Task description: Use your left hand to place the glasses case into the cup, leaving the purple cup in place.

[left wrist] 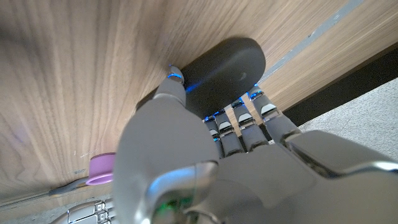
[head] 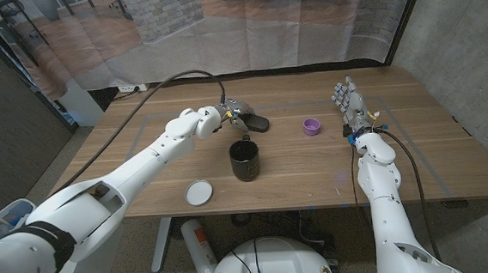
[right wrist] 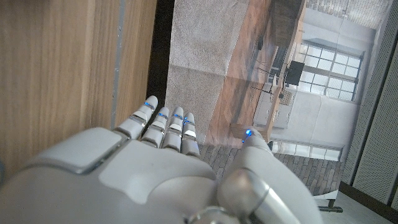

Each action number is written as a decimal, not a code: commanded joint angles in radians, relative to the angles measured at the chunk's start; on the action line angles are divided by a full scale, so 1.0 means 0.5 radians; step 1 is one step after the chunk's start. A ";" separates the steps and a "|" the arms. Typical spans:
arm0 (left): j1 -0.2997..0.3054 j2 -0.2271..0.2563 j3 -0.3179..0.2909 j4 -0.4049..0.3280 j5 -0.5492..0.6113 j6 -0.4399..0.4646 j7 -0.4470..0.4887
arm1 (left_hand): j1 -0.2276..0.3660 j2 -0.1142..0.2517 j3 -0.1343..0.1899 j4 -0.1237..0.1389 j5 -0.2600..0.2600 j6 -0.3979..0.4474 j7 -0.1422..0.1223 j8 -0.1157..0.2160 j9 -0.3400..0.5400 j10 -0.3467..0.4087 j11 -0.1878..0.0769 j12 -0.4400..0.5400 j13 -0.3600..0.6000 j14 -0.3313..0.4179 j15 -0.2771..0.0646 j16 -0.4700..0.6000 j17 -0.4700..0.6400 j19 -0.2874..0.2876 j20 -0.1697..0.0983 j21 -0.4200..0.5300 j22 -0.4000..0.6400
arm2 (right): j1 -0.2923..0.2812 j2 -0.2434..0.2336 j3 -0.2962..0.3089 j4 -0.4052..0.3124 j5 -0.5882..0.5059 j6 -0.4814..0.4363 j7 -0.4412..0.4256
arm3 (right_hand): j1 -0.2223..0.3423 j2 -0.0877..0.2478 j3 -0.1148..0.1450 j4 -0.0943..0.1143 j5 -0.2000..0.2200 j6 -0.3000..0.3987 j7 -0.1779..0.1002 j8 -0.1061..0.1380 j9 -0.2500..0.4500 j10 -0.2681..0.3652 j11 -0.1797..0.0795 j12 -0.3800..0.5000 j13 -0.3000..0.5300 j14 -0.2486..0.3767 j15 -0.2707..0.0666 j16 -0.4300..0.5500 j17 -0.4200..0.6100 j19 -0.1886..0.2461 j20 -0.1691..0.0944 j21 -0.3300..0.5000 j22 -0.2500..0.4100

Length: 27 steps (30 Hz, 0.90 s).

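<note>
I am at the grab step. My left hand is on the dark glasses case, which lies on the bench just behind the black cup. My fingers curl over it and the thumb sits at its side, but I cannot tell if the grip is tight yet. I think next I must squeeze, lift, bring it over the cup and drop it in. The small purple cup sits near on the right, so I should keep away from it. A white lid lies close to the black cup. My right hand waits with fingers apart, holding nothing.
</note>
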 commanded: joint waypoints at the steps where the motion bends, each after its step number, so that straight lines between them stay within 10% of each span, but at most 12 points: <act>1: 0.057 0.056 -0.093 -0.123 -0.045 0.030 0.030 | 0.013 0.036 0.038 -0.022 -0.012 0.004 -0.011 -0.009 0.008 0.031 -0.013 -0.002 0.004 0.019 -0.158 -0.005 0.007 0.005 0.001 -0.001 0.011 | -0.012 0.002 -0.014 -0.035 -0.013 -0.011 -0.011 | 0.003 0.012 0.007 -0.013 0.003 0.013 0.002 -0.005 0.007 0.016 0.000 0.005 0.004 0.012 -0.004 0.007 0.009 0.023 -0.034 -0.008 0.009; 27: 0.295 0.192 -0.337 -0.422 -0.174 0.087 0.088 | 0.017 0.051 0.038 -0.006 -0.057 0.005 -0.003 -0.031 0.007 0.029 -0.010 -0.034 0.007 0.012 -0.155 -0.034 0.010 -0.029 -0.007 -0.028 0.011 | -0.059 0.009 -0.056 -0.123 -0.027 -0.029 -0.039 | 0.001 0.015 0.004 -0.017 0.001 0.014 0.004 -0.005 0.007 0.018 0.002 0.005 0.004 0.013 -0.006 0.006 0.009 0.029 -0.035 -0.017 0.009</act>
